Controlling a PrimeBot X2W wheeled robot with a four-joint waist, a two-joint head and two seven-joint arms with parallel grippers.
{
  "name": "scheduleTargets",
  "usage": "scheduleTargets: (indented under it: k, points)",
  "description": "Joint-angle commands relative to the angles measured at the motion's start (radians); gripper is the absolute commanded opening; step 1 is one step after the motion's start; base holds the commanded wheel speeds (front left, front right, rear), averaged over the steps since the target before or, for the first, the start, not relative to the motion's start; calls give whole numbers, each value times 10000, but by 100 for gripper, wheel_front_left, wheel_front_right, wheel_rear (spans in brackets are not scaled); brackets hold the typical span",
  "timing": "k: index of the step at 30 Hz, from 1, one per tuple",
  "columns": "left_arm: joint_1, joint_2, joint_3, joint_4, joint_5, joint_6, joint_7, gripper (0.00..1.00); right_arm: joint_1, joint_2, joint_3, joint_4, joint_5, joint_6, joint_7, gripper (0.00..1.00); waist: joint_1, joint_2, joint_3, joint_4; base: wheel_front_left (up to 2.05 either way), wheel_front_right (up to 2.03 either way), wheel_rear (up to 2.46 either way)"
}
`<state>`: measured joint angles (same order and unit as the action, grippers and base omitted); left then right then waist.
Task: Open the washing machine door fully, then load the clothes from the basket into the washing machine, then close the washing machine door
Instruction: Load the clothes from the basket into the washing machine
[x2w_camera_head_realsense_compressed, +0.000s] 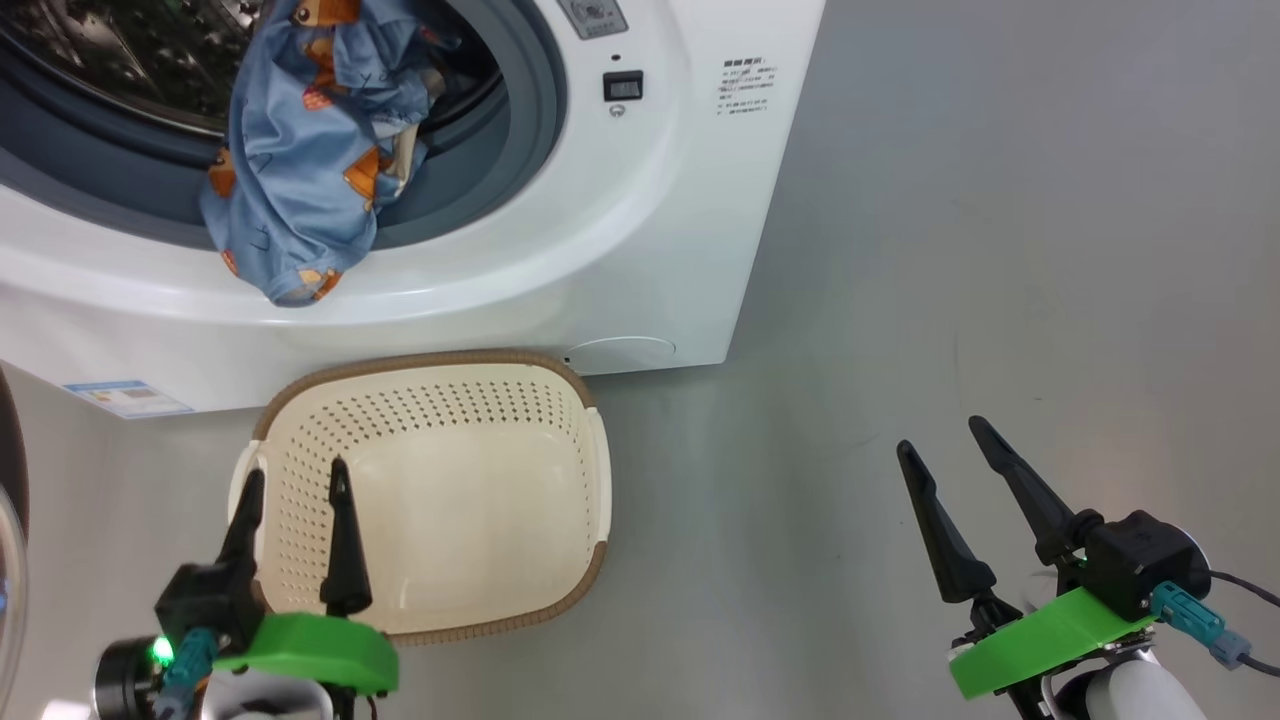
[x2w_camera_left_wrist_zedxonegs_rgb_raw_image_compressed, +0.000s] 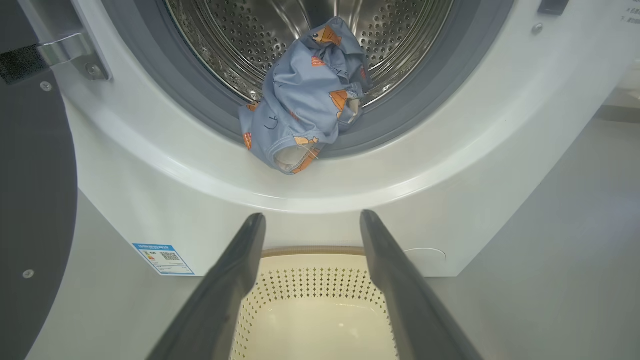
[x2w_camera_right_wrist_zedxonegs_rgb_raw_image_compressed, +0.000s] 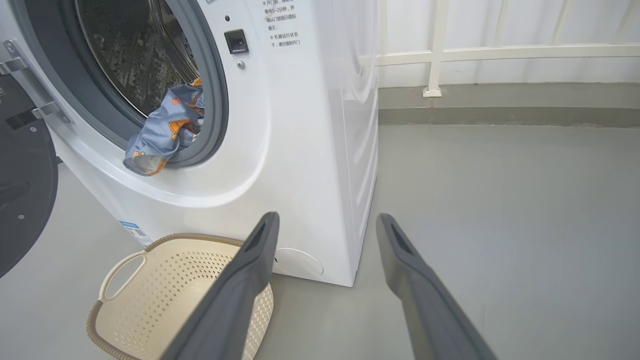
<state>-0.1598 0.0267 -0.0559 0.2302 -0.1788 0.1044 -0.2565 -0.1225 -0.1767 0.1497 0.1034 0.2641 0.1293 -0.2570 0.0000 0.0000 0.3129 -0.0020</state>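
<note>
The white washing machine (x2w_camera_head_realsense_compressed: 640, 230) stands with its door (x2w_camera_left_wrist_zedxonegs_rgb_raw_image_compressed: 30, 200) swung wide to the left. Blue bear-print clothes (x2w_camera_head_realsense_compressed: 310, 150) hang over the grey seal, half in the drum and half out over the lip; the same clothes (x2w_camera_left_wrist_zedxonegs_rgb_raw_image_compressed: 305, 100) show against the steel drum, and from the side the clothes (x2w_camera_right_wrist_zedxonegs_rgb_raw_image_compressed: 160, 130) droop past the seal. The cream basket (x2w_camera_head_realsense_compressed: 470, 500) sits on the floor in front of the machine with nothing in it. My left gripper (x2w_camera_head_realsense_compressed: 295, 480) is open, over the basket's near left side. My right gripper (x2w_camera_head_realsense_compressed: 940, 435) is open over bare floor to the right.
Grey floor (x2w_camera_head_realsense_compressed: 1000, 250) stretches to the right of the machine. A white railing (x2w_camera_right_wrist_zedxonegs_rgb_raw_image_compressed: 500, 50) and a low kerb run along the far wall. A blue label (x2w_camera_left_wrist_zedxonegs_rgb_raw_image_compressed: 162, 257) sits low on the machine's front. The open door takes up the space at the left.
</note>
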Motion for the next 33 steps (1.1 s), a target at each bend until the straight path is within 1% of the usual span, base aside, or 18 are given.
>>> scheduleTargets:
  k: [1,5,10,17,22,28,33]
  points:
    - [197,236,350,-321,-92,59,-53,100,110,-99,266,-218,42,14,-48,100,0,0,-65,-31,0,0,0]
    - [668,236,453,-547,-183,102,-53,100,168,-99,328,-242,49,14,-48,100,0,0,-118,-131,0,0,0]
    - [1218,236,491,-762,-303,265,-53,100,253,-93,357,-222,66,14,-48,100,0,0,-174,-239,0,0,0]
    - [1726,235,170,-1065,-577,572,-53,100,416,-108,322,-216,84,14,-48,100,0,0,-334,-258,0,0,0]
    - [1770,235,19,-1193,-634,703,-53,100,470,-135,362,-223,91,14,-48,100,0,0,-327,-251,0,0,0]
    - [1633,235,14,-1227,-632,715,-53,100,481,-157,382,-252,86,14,-48,100,0,0,-205,-305,0,0,0]
    - [953,302,111,-971,-474,520,-53,100,385,-143,486,-254,104,14,-48,100,0,0,38,-479,0,0,0]
